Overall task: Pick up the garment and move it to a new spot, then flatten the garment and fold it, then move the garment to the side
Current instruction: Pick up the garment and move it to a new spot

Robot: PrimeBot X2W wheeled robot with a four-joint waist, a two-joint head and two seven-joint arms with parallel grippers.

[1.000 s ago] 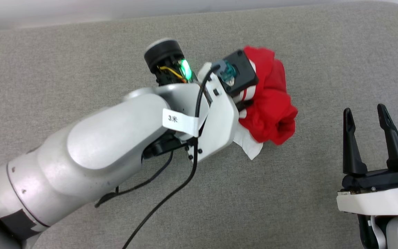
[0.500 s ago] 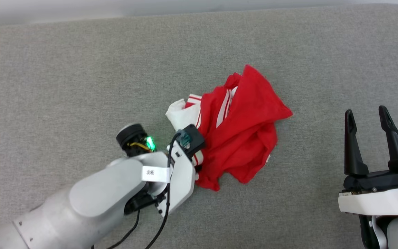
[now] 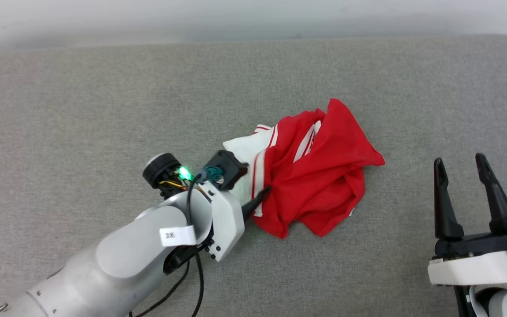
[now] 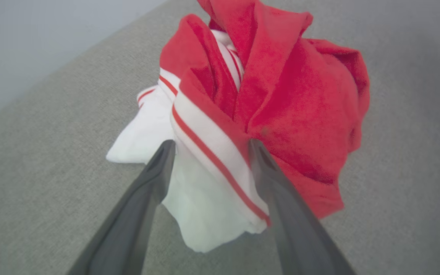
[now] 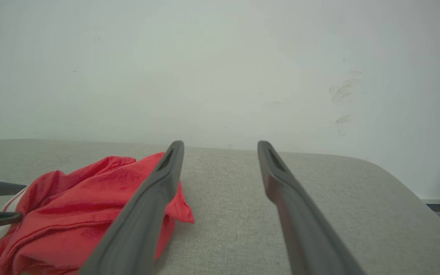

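The garment [image 3: 319, 189] lies crumpled on the grey cushion, red with a white sleeve and red-and-white striped trim toward its left side. My left gripper [image 3: 253, 198] is at the garment's left edge and open. In the left wrist view its fingers [image 4: 155, 179] stand apart, with the white striped hem of the garment [image 4: 281, 95] lying loose between them. My right gripper [image 3: 459, 160] is open and empty at the lower right, well clear of the cloth. The right wrist view has the garment [image 5: 90, 198] to the left of the right gripper [image 5: 220, 145].
The grey padded surface [image 3: 104, 110] runs wide on all sides of the garment. Its far edge meets a pale wall [image 5: 220, 76], and the far right corner is rounded. Black cables [image 3: 198, 281] hang from my left forearm.
A second ago the left gripper held the bunched garment up. It has come down toward the near left, and its jaws have opened, leaving the garment spread on the cushion. The right gripper stayed put.
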